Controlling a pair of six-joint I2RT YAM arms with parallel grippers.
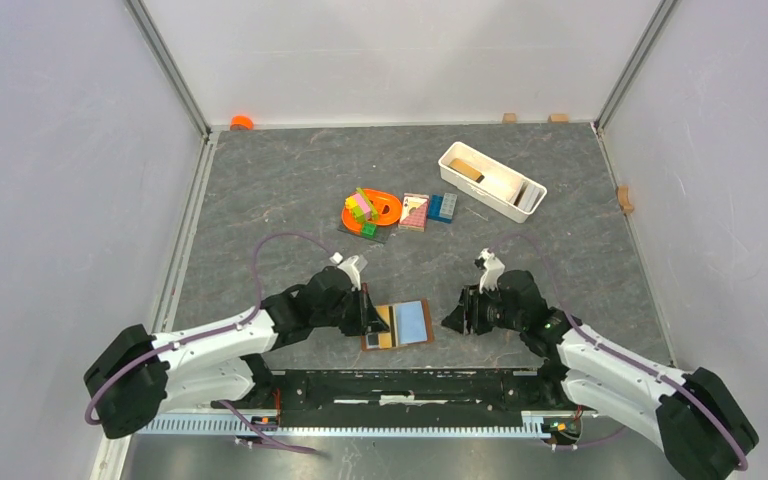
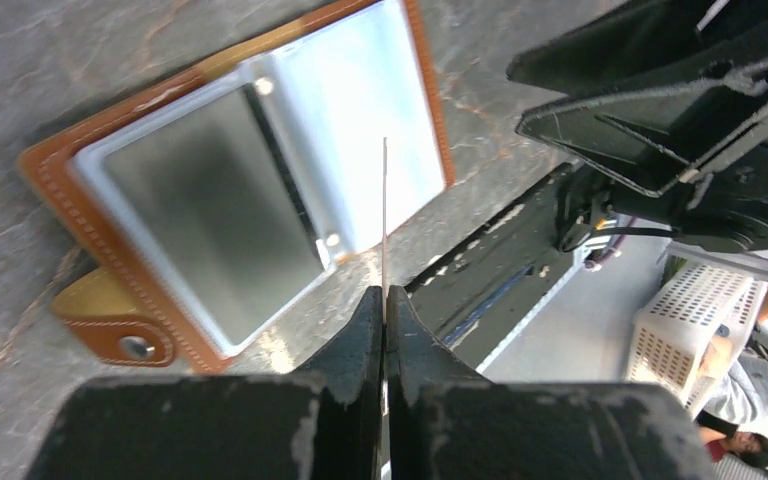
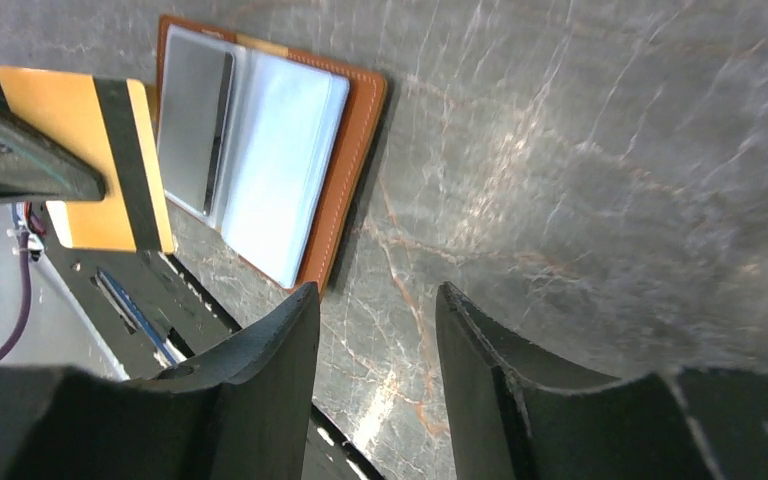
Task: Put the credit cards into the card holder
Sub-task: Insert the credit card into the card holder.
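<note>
My left fingers (image 2: 382,318) clamp tan card (image 3: 80,160) on edge by the open card holder (image 3: 355,140) on the surface | my right fingers (image 3: 375,300) stand parted, empty, nearby | filed: dark grey card (image 3: 192,120) in sleeve | outstanding: tan card.

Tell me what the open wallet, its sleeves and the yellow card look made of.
Wallet: likely leather or a leather look-alike, matte brown, stitched along the edge. Sleeves: clear glossy plastic, throwing glare. Yellow card: stiff smooth plastic, probably, with a dark stripe across it.
</note>
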